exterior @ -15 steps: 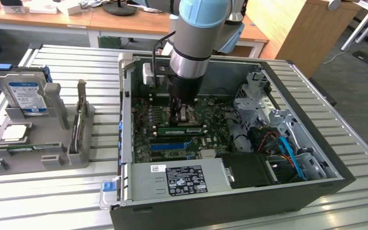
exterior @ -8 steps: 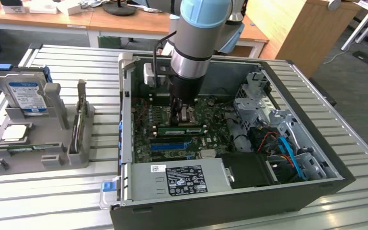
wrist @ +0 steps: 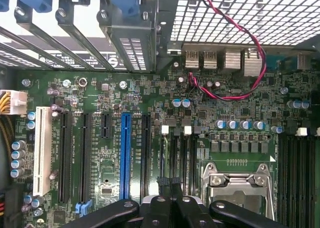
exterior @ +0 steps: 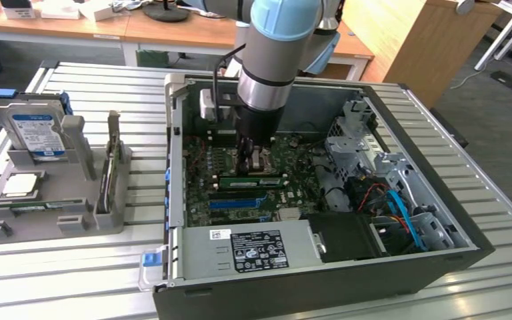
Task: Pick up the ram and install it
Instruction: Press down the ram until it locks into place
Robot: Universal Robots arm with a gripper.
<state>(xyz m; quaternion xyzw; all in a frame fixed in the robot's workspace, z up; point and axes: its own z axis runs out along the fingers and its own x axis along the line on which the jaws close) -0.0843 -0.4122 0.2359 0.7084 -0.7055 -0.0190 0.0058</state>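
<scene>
The ram (exterior: 250, 180), light, stiff but fragile and best held by its long edges, appears seated on the motherboard (exterior: 201, 193) just beneath the gripper (exterior: 254, 159), which is pressed together.

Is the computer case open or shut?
Open: the computer case has its side panel off, leaving the green motherboard exposed.

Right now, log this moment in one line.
arm: inside computer case | tool: shut, low over motherboard, beside CPU socket | held: nothing visible
</scene>
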